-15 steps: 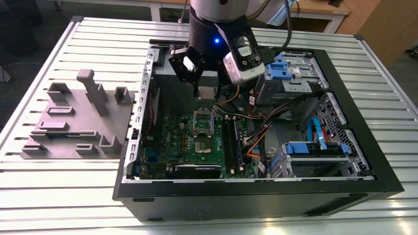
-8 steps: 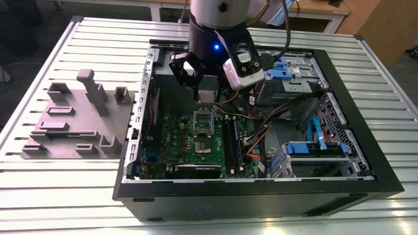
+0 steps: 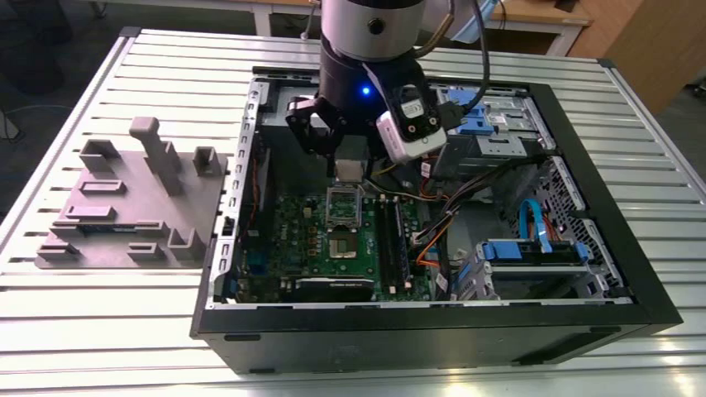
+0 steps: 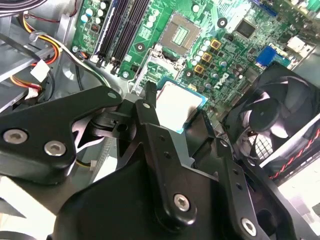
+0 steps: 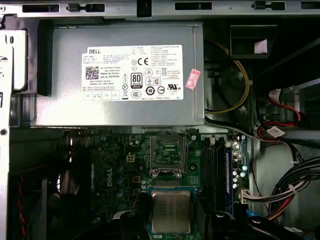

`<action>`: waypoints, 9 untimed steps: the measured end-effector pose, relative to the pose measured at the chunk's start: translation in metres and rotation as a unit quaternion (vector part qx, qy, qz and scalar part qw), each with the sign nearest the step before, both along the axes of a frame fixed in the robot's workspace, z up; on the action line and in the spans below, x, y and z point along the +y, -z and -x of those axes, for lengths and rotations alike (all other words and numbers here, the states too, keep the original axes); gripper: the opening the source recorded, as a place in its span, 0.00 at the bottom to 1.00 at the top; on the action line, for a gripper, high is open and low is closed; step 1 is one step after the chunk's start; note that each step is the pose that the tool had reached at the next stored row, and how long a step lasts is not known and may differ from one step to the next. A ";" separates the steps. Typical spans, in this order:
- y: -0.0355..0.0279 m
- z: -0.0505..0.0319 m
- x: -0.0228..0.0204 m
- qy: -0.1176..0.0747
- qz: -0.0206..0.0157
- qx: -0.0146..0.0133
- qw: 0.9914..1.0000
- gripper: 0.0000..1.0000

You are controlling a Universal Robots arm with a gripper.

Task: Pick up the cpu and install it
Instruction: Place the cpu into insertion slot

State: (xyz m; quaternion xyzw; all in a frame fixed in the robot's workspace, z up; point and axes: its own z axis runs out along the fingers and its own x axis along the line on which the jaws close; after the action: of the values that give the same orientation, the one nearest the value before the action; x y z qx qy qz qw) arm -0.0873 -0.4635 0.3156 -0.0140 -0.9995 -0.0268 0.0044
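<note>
Gripper (image 4: 175, 109) clenched on the cpu (image 4: 177, 102), grasping it by opposite edges and holding it above the motherboard inside the open computer case (image 3: 441, 318). Just beyond the cpu lies the open socket (image 5: 167, 155), then the grey power supply (image 5: 120, 75). The case sits mid-desk (image 3: 165, 331), with a grey fixture block (image 3: 121, 207) toward the desk edge at the exterior view's left.

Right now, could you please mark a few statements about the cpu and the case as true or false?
1. The hand grips the cpu above the motherboard. True.
2. The cpu sits in the socket. False: the socket is empty.
3. The computer case lies open on the slatted table. True.
4. The grey fixture block is inside the case. False: it rests on the table beside the case, on the exterior view's left.
</note>
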 end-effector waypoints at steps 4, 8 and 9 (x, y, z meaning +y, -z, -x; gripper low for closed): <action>0.0071 -0.0001 -0.0008 0.000 0.000 0.000 1.000 0.47; 0.0137 -0.0002 -0.0031 0.000 0.000 0.000 1.000 0.47; 0.0148 -0.0002 -0.0042 0.000 0.000 0.000 1.000 0.47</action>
State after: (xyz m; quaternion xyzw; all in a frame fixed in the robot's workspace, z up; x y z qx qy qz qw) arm -0.0871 -0.4677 0.3008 -0.0140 -0.9995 -0.0268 0.0044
